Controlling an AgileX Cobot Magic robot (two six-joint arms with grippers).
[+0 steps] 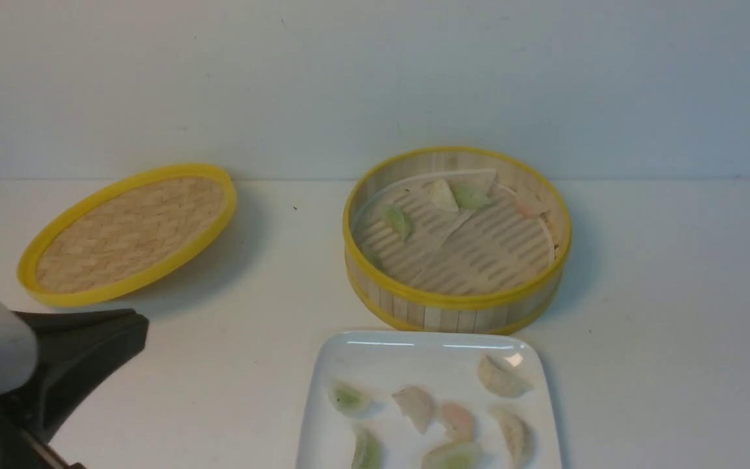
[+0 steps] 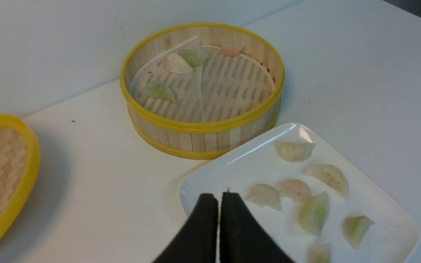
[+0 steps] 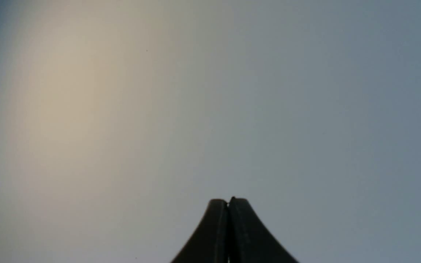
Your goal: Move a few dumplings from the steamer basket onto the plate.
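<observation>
The steamer basket stands at the centre back and holds several dumplings near its far wall. The white square plate lies just in front of it with several dumplings on it. My left gripper is shut and empty, low at the left, well apart from the plate. In the left wrist view it hovers before the plate's near corner, with the basket beyond. My right gripper is shut and empty, facing a blank surface; the front view does not show it.
The flat woven lid with a yellow rim lies tilted at the back left, also at the edge of the left wrist view. A pale wall runs behind the white table.
</observation>
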